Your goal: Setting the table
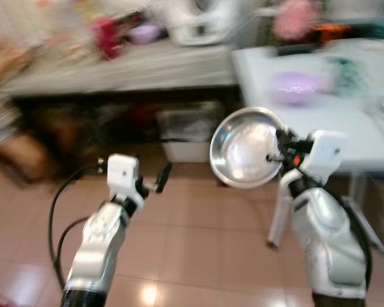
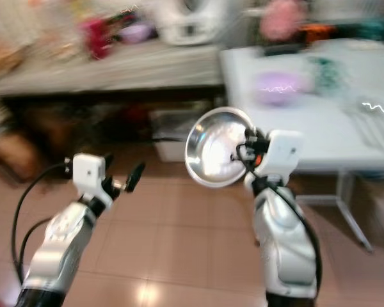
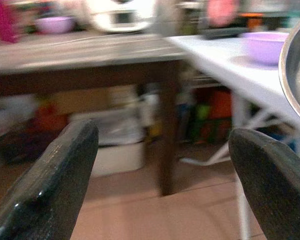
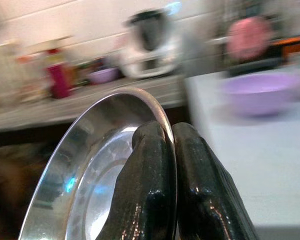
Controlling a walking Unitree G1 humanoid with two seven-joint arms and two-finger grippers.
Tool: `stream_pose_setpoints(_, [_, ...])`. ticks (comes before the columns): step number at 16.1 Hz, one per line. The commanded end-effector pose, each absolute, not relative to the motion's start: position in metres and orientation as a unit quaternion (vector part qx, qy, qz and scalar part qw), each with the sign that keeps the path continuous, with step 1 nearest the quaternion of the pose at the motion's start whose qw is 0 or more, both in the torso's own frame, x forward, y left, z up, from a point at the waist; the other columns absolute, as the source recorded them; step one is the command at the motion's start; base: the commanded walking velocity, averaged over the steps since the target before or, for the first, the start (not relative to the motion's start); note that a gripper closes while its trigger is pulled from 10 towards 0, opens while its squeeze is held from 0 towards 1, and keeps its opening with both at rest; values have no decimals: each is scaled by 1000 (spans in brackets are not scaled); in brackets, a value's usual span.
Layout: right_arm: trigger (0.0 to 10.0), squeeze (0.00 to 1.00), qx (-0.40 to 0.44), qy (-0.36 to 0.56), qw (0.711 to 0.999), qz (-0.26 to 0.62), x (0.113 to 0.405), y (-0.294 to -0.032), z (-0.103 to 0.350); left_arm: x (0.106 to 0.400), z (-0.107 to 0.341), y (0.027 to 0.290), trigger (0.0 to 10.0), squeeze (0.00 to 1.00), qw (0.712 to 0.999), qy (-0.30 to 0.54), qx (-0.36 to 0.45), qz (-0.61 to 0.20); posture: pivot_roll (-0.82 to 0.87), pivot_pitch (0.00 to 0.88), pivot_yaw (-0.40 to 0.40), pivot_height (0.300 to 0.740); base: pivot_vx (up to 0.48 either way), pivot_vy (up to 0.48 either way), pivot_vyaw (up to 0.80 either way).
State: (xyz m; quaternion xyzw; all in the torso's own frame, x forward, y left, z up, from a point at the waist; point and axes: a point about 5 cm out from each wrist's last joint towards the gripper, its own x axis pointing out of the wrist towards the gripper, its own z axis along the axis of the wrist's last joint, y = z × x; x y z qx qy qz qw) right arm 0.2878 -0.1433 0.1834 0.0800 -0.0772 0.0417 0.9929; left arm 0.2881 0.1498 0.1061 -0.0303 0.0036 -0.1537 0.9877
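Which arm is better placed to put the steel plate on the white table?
The right. The right gripper already pinches the rim of the steel plate, and the white table stands on the robot's right. The left gripper is open and holds nothing.

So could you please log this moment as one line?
right claw: shut on steel plate rim, carried upright | left claw: open, empty | white table: ahead right, purple bowl on it

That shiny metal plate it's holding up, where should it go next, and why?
Probably forward and to its right, over the white table. The right gripper pinches the metal plate by its rim, on edge, in the air short of the table edge. The table already holds a purple bowl, with bare top nearer the robot. The left gripper is open and holds nothing.
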Motion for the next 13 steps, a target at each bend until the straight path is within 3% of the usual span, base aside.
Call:
stream_pose_setpoints(1, [10000,0,76,-94,991,50,287,-141,191,289,109,150,10000,0,988,-1,-27,-152,-189,31,107,740,0,420,788])
stream_pose_setpoints(3, [10000,0,78,-94,991,49,287,-142,191,288,108,149,10000,0,988,1,-33,-152,-189,32,107,740,0,373,200])
stream_pose_setpoints(9, [10000,0,86,-91,991,45,288,-142,190,287,116,145,10000,0,982,-16,-51,-182,-188,32,106,740,0,0,0])
stream_pose_setpoints(13, [10000,0,89,-93,991,46,289,-142,191,287,115,144,10000,0,982,-15,-47,-184,-190,31,106,740,253,0,-777])
